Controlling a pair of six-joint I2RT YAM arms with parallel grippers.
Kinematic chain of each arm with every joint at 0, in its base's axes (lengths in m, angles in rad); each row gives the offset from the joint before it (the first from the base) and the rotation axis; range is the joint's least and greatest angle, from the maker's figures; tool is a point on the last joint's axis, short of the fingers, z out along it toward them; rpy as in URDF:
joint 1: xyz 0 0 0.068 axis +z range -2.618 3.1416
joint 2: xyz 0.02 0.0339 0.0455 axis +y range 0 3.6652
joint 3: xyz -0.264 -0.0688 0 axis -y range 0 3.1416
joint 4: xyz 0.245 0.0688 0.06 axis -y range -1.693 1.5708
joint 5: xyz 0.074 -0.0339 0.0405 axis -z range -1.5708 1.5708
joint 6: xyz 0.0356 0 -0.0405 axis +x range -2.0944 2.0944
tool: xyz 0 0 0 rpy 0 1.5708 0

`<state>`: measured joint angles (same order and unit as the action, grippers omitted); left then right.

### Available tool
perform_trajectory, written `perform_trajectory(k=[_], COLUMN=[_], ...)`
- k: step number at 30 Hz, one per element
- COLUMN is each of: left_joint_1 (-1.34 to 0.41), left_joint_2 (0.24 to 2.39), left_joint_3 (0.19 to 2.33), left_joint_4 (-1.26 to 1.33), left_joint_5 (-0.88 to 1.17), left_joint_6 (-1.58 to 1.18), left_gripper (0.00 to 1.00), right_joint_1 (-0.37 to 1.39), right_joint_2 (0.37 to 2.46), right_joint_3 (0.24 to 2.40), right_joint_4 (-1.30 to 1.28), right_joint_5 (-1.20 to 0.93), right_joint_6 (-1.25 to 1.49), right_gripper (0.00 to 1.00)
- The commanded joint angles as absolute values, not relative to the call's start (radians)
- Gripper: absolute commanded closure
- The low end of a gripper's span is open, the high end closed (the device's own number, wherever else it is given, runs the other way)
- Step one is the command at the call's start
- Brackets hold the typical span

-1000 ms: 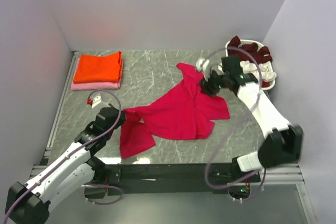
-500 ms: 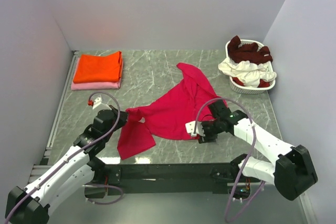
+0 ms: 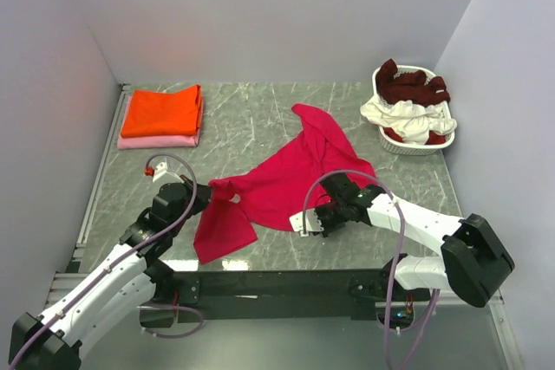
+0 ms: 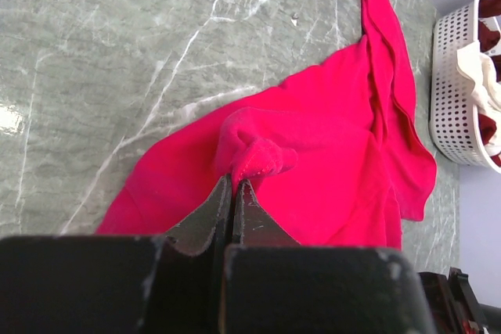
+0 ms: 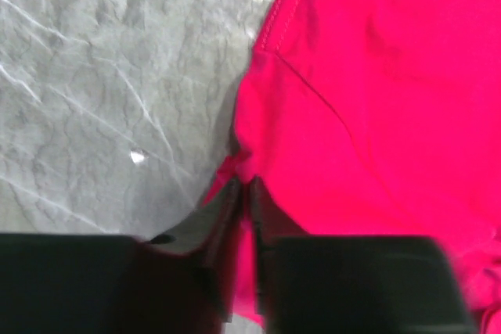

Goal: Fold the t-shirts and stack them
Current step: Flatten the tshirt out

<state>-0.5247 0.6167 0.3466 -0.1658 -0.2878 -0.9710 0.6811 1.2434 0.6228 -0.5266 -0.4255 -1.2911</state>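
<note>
Your right arm has swung from the far right, beside the laundry basket [image 3: 409, 146], to the near middle of the bench [image 3: 251, 119]. A second ago it hung over the far right part of the crimson-pink t-shirt [image 3: 290, 184]. Half a second ago it was near the shirt's near right corner, and it now sits slightly further left, at the near hem.

The right fingers [image 5: 243, 189] are drawn close together with the hem's edge caught between them, so they appear to be pinching the cloth. The left fingers [image 4: 233, 187] are pressed together on a small bunch of the same shirt at its left side, and that arm has hardly shifted.

The shirt lies crumpled across the middle of the bench, with one long lobe reaching far and a sleeve trailing near left. Its right side lies where it did a second ago, now partly covered by the right arm.

You seem to hold both ends, so the next step is probably to spread the shirt flat before folding.

The orange t-shirt [image 3: 162, 110] still rests folded on the pale pink t-shirt [image 3: 156, 140] at far left. The dark maroon t-shirt [image 3: 412, 84] and white t-shirt [image 3: 403, 114] are still in the basket.
</note>
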Motion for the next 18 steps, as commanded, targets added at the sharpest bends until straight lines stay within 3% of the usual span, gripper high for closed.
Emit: perform_trajectory(k=[1, 2, 3, 5, 9, 13, 14, 15, 16, 17, 18], left_joint_1=[-0.520, -0.520, -0.520, -0.520, -0.520, -0.520, -0.519, -0.518, -0.517, -0.517, -0.517], left_joint_2=[0.603, 0.604, 0.606, 0.612, 0.620, 0.600, 0.579, 0.568, 0.557, 0.540, 0.535], left_joint_3=[0.348, 0.345, 0.339, 0.331, 0.302, 0.276, 0.273, 0.273, 0.275, 0.285, 0.291], left_joint_4=[-0.134, -0.127, -0.126, -0.121, -0.115, -0.144, -0.150, -0.158, -0.172, -0.185, -0.196], left_joint_5=[-0.267, -0.264, -0.261, -0.247, -0.212, -0.209, -0.210, -0.221, -0.224, -0.233, -0.251], left_joint_6=[-0.965, -0.966, -0.969, -0.983, -1.022, -1.086, -1.109, -1.120, -1.129, -1.144, -1.150], left_gripper=[0.99, 1.00, 1.00, 1.00, 1.00, 1.00, 0.99, 1.00, 0.99, 1.00, 1.00], right_joint_1=[0.687, 0.686, 0.686, 0.686, 0.683, 0.683, 0.684, 0.687, 0.698, 0.706, 0.710], right_joint_2=[1.230, 1.226, 1.223, 1.227, 1.359, 1.711, 1.785, 1.861, 2.010, 2.076, 2.132], right_joint_3=[0.676, 0.692, 0.733, 0.799, 1.125, 1.484, 1.579, 1.791, 1.895, 2.060, 2.124], right_joint_4=[-0.549, -0.555, -0.561, -0.552, -0.393, 0.043, 0.049, 0.032, -0.007, -0.032, -0.050], right_joint_5=[-0.377, -0.374, -0.373, -0.351, -0.258, -0.014, 0.024, 0.094, 0.147, 0.200, 0.266], right_joint_6=[-1.295, -1.289, -1.278, -1.221, -1.073, -0.682, -0.628, -0.577, -0.490, -0.456, -0.428], right_gripper=[0.87, 0.97, 1.00, 1.00, 1.00, 1.00, 0.95, 0.79, 0.31, 0.16, 0.15])
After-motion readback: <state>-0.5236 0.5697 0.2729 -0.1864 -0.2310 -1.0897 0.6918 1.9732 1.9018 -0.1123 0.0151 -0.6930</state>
